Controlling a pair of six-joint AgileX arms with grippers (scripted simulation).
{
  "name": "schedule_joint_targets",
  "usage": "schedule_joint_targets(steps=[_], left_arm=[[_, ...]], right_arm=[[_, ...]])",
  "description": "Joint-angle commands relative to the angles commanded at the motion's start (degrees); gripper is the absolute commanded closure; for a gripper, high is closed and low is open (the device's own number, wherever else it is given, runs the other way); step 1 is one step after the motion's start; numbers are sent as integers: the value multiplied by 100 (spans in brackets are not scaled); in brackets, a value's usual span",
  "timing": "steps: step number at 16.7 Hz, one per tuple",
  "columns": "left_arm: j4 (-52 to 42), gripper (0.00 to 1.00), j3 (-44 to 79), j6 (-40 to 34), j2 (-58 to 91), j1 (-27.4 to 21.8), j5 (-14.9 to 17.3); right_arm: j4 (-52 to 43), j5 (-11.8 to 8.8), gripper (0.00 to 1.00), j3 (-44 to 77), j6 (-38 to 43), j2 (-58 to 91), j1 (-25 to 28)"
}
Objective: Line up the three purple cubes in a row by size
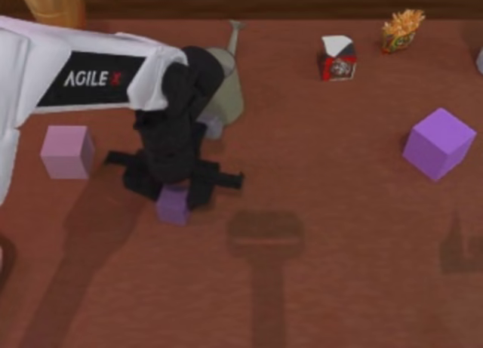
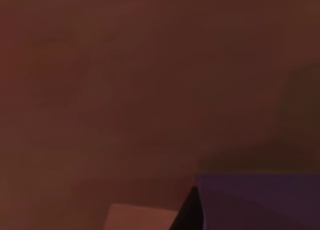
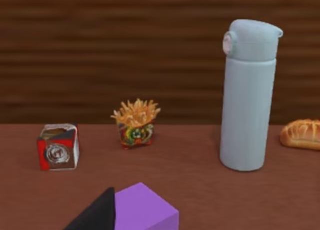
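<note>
Left gripper (image 1: 175, 188): our left arm reaches in from the table's left side and hangs right over the small dark violet cube (image 1: 173, 206). From above, the black wrist hides the fingers; in the left wrist view a dark finger (image 2: 187, 215) lies against the cube's side. We cannot tell how wide the fingers stand or whether they grip.

Small cube: left of the table's centre, on the near side of the gripper body, partly covered by it.

Medium cube: the pale lilac-pink cube (image 1: 67, 151) sits at the far left, just beside our left arm and apart from the small one.

Large cube: the bright purple cube (image 1: 439, 143) rests well apart at the right side; it also shows close in the right wrist view.

Right gripper: we see only a dark fingertip (image 3: 97, 212) beside the large cube; its opening we cannot tell.

Other things: a red-white-black carton (image 1: 336, 58), a fries box (image 1: 401, 29), a pale flask (image 3: 248, 95), a bread loaf (image 3: 301, 134) and a grey watering can (image 1: 229, 84) on the far side of the table (image 1: 324, 235).
</note>
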Motion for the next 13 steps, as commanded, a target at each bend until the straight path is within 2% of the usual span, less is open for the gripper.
schedule_joint_targets(steps=[7, 13], left_arm=[[-1233, 100, 727, -19, -463, 96, -5], [-1343, 100, 806, -18, -509, 67, -8]], right_arm=[[0, 0, 0, 0, 0, 0, 0], [0, 0, 0, 0, 0, 0, 0]])
